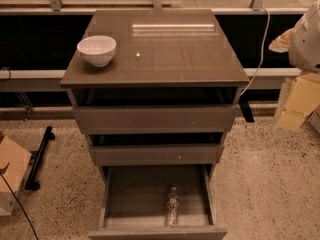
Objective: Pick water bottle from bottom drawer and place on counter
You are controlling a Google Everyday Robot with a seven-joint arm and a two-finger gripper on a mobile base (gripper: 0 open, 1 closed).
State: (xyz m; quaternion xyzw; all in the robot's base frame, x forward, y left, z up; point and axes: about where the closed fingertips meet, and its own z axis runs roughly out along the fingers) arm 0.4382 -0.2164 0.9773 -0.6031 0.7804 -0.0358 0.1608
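Note:
The water bottle (pixel 172 211) lies on its side in the open bottom drawer (pixel 131 196), right of centre, its length running front to back. The counter (pixel 165 54) is the glossy brown top of the cabinet. My arm shows blurred at the right edge, and the gripper (pixel 291 118) hangs there to the right of the cabinet, higher than the counter top. It is well away from the bottle and holds nothing that I can see.
A white bowl (pixel 97 49) stands on the counter's left side. The two upper drawers (pixel 155 118) are slightly open. A white cable (pixel 260 59) hangs behind the cabinet's right side. A cardboard box (pixel 10 176) and a black bar (pixel 39 156) lie on the floor at the left.

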